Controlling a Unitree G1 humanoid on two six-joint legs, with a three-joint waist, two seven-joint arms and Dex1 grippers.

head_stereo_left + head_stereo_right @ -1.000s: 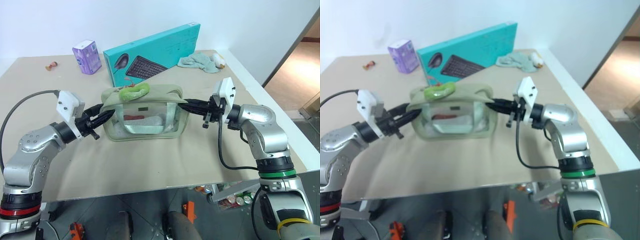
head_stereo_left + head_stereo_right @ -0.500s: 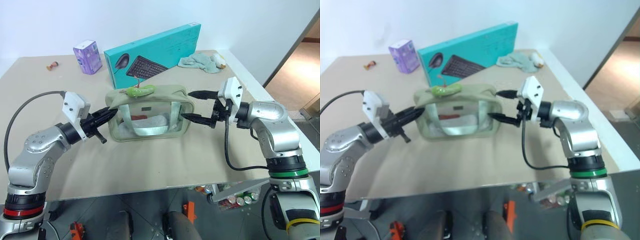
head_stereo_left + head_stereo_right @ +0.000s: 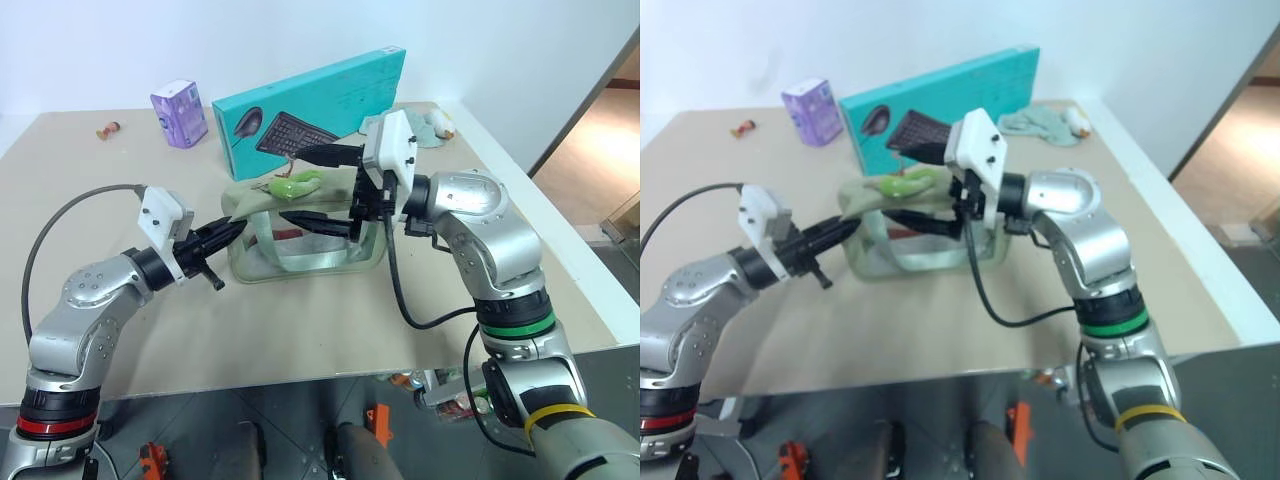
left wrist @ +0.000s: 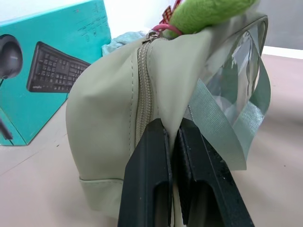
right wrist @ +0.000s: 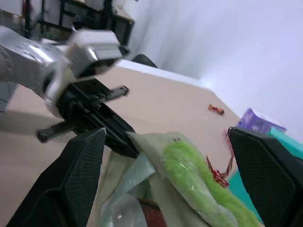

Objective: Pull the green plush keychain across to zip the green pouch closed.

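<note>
Two grippers at the pouch, and the right one is nearer the charm.

I see the green plush keychain (image 3: 297, 184) lying along the zipper on top of the green pouch (image 3: 305, 235), between the wide-apart fingers of my right gripper (image 3: 318, 187). My left gripper (image 4: 173, 156) is clamped on the pouch's left end. A second ago the right gripper was at the pouch's right end; now it is over the top.

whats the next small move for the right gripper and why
Probably close the right gripper on the green plush keychain. Its jaws stand wide open, one finger on each side of the keychain on top of the green pouch, while the left gripper is shut on the pouch's end fabric, bracing it for the pull.
</note>
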